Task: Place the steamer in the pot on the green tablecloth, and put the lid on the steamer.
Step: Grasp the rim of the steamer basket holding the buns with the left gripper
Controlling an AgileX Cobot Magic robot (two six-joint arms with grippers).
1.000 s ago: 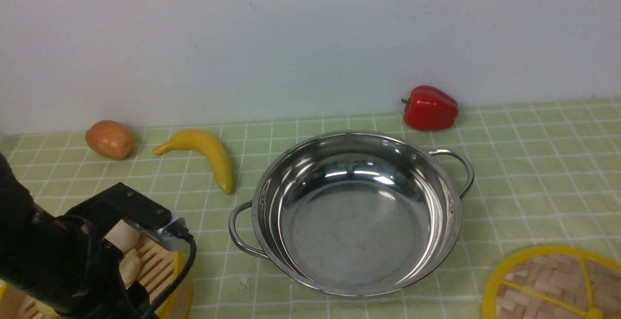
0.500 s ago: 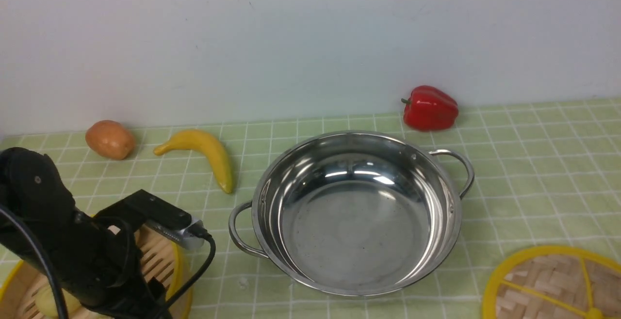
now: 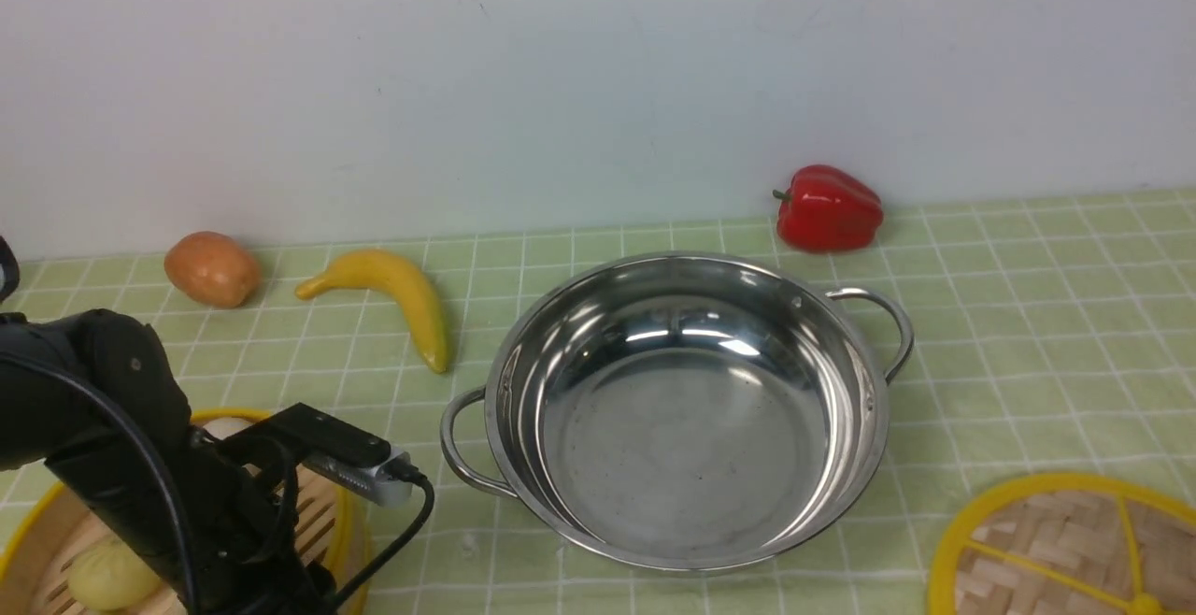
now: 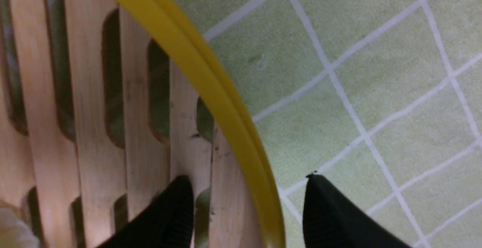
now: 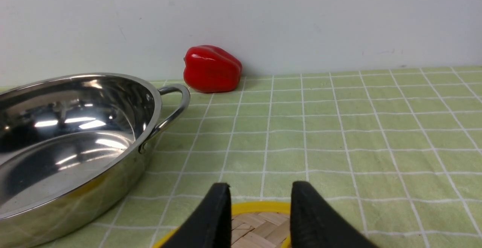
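While your left gripper (image 4: 248, 206) straddles the steamer (image 4: 211, 89) rim with fingers (image 4: 165, 221) spread, your right gripper (image 5: 260, 210) points level, parted, short of the lid (image 5: 260, 227).

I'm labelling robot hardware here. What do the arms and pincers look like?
The left arm is matte black with a rounded joint housing, a looping black cable and a silver-grey module on a black bracket. The left pincer and right pincer each have two black tapering fingers with ribbed inner faces. The right arm is out of view.
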